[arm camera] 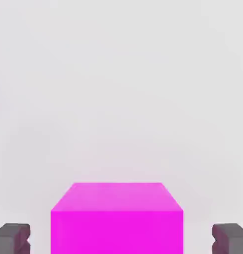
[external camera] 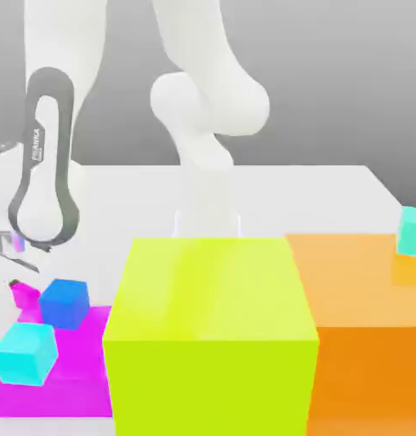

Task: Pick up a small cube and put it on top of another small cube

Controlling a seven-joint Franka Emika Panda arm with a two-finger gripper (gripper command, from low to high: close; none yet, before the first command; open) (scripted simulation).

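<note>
Low frontal exterior view, close hand view

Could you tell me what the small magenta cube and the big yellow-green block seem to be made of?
Both look like plain simulated solids. The small magenta cube has a flat, uniform matte colour with no grain or shine, perhaps plastic. The yellow-green block is equally textureless, with soft shading alone separating its faces; its material stays open.

White table (external camera: 330, 183): magenta slab (external camera: 75, 375), yellow-green block (external camera: 211, 332), orange block (external camera: 364, 341) resting directly on it.
</note>
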